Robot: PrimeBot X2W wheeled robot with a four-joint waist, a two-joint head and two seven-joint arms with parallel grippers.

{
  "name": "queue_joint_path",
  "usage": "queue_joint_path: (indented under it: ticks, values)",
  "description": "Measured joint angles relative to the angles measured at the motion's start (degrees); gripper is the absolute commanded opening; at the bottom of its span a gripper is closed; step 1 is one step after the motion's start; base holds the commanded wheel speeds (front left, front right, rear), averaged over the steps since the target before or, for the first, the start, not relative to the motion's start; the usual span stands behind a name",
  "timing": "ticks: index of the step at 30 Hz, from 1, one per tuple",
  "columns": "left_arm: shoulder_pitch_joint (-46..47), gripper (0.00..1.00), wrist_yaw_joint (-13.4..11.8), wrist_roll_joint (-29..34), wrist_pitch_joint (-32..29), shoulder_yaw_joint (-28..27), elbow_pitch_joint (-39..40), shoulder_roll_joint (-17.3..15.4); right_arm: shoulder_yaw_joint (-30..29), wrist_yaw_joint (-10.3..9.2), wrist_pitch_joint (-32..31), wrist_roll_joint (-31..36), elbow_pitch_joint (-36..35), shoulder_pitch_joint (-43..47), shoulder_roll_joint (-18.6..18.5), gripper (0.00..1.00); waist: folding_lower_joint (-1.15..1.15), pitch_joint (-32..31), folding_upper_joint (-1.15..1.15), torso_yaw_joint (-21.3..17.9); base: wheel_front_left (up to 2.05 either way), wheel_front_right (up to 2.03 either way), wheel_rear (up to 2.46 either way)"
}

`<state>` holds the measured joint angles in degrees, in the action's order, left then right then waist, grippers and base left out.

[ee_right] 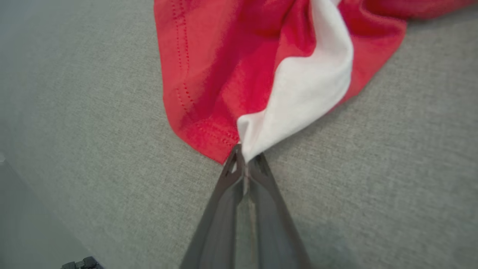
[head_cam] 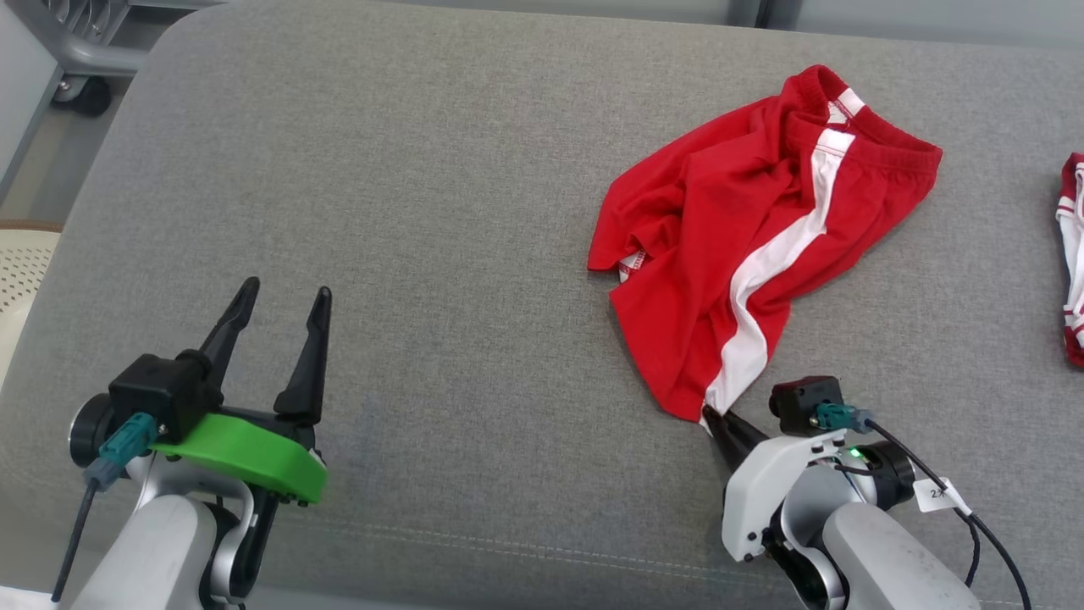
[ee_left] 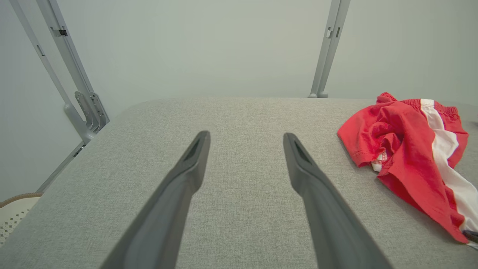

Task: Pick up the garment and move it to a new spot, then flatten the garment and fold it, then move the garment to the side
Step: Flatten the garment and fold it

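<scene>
Garment (head_cam: 720, 254) pinched by right tool (head_cam: 708, 416); one other red cloth (head_cam: 1074, 254) well apart.

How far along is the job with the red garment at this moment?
Done: nothing complete; the garment lies crumpled on the grey surface. In hand: the pick-up, as the right gripper is shut on its near corner, at the white stripe's end. To do: lifting and moving it, flattening, folding, setting it aside. The left gripper is open, apart from the cloth.

Red garment (head_cam: 694, 246) w/ white stripe, crumpled, R side.
</scene>
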<state>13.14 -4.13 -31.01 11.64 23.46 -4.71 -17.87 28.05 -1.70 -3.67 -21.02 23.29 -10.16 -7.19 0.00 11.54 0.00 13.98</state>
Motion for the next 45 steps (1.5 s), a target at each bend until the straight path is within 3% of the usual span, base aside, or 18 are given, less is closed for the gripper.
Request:
queue_joint_path:
  ticks: [7, 16, 20, 27, 29, 30, 34, 35, 36, 40, 45]
  values:
    - [-0.2, 1.00, -0.2, 0.0, -0.4, -1.2, 1.5, -1.7, 1.0, 2.27, -3.1, 0.3, -0.8, -0.5, -3.2, 0.00, 0.00, -0.1, 0.00, -2.2, 0.00, 0.00, 0.00]
    - [0.0, 1.00, 0.1, 0.5, -2.4, -0.7, 4.3, -3.7, -0.8, 6.78, -13.1, -0.5, -3.4, -0.6, -15.5, 0.00, 0.00, -0.1, 0.00, -6.7, 0.00, 0.00, 0.00]
    - [0.2, 1.00, 0.6, 0.5, -3.7, -0.8, 5.7, -4.5, -2.6, 8.24, -19.3, -4.1, -3.4, -0.4, -21.0, 0.00, 0.00, -0.1, 0.00, -9.2, 0.00, 0.00, 0.00]
    - [2.0, 1.00, 1.3, 0.4, -6.1, -0.4, 7.7, -5.2, -5.8, 8.18, -28.0, -6.2, -2.2, 0.8, -30.8, 0.00, 0.00, 0.5, 0.00, -13.0, 0.00, 0.00, 0.00]
    - [2.9, 1.00, 2.3, 0.3, -7.4, 0.7, 8.7, -5.2, -6.9, 8.17, -28.1, -5.7, -2.4, 0.8, -33.5, 0.00, 0.00, 0.8, 0.00, -13.7, 0.00, 0.00, 0.00]
    - [4.7, 1.00, 4.8, -1.0, -9.3, 2.9, 10.3, -5.1, -7.6, 8.17, -28.1, -5.6, -3.7, 0.0, -34.1, 0.00, 0.00, 1.4, 0.00, -14.3, 0.00, 0.00, 0.00]
    - [9.9, 1.00, 12.5, -6.6, -17.2, 10.3, 12.6, -4.0, -5.4, 8.25, -28.0, -6.2, -8.1, -2.9, -29.9, 0.00, 0.00, 2.9, 0.00, -15.2, 0.00, 0.00, 0.00]
    - [10.4, 1.00, 12.7, -11.5, -20.2, 11.2, 12.3, -2.2, -4.4, 8.26, -28.0, -6.2, -9.0, -3.6, -28.6, 0.00, 0.00, 3.2, 0.00, -15.6, 0.00, 0.00, 0.00]
    - [10.4, 1.00, 12.7, -11.5, -20.2, 11.2, 12.3, -2.2, -4.4, 8.26, -28.0, -6.2, -9.0, -3.6, -28.6, 0.00, 0.00, 3.2, 0.00, -15.6, 0.00, 0.00, 0.00]
    - [12.9, 1.00, 11.5, -20.5, -32.1, 15.2, 9.5, 1.2, -0.8, 8.44, -28.1, -6.2, -10.7, -5.7, -24.9, 0.00, 0.00, 4.1, 0.00, -17.2, 0.00, 0.00, 0.00]
    - [21.9, 1.00, 10.9, -21.8, -42.5, 17.1, 7.5, 1.6, 2.7, 8.76, -28.2, -6.1, -11.1, -8.0, -22.5, 0.00, 0.00, 4.9, 0.00, -19.9, 0.00, 0.00, 0.00]
